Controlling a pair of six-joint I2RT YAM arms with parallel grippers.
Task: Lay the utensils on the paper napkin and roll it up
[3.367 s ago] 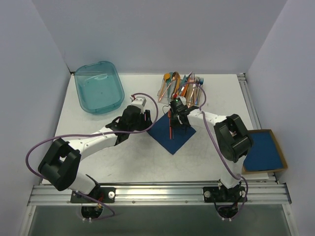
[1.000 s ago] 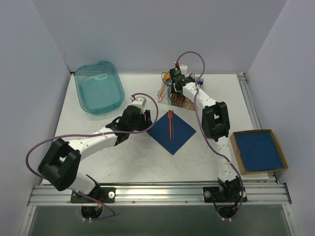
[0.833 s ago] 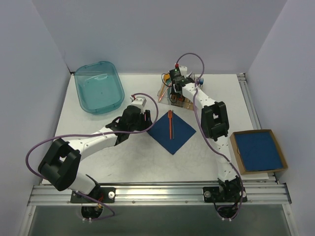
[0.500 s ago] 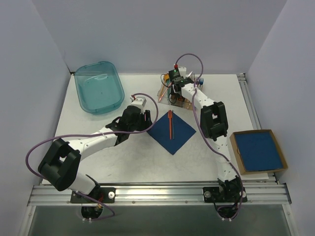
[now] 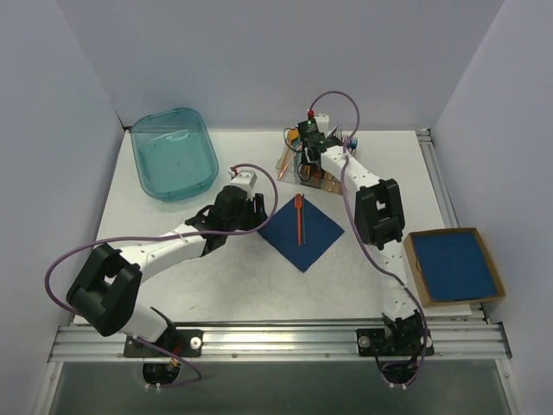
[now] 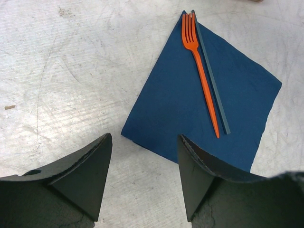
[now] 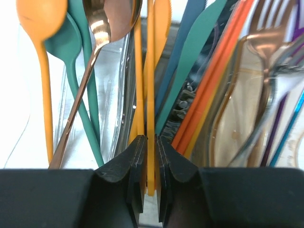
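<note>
The right claw (image 7: 150, 140) is deep in the cutlery, its two fingers drawn together and clamped on a slim orange handle (image 7: 150, 71) that stands upright between them. The handle is hemmed in: a second orange piece (image 7: 138, 76) presses against its left side, and a teal knife (image 7: 192, 61) leans across just to its right. Beyond the knife slant more orange handles (image 7: 211, 85). Further left stand a copper spoon (image 7: 102, 23), a teal spoon (image 7: 80, 71) and an orange spoon (image 7: 40, 19), and a copper fork (image 7: 266, 33) rises at the far right. All of them stand in a clear holder (image 7: 118, 95) at the back of the table (image 5: 259, 285).

The left claw (image 6: 143, 137) hangs low over the table with its fingers well apart and nothing between them, just at the near left corner of the paper napkin (image 6: 180, 104). The napkin lies flat and unrolled, turned like a diamond, between the two arms. An orange fork (image 6: 202, 76) lies on it, tines toward the holder.

A teal tub (image 5: 173, 153) sits at the back left. A cardboard box (image 5: 454, 265) of blue sheets sits off the table's right edge.
</note>
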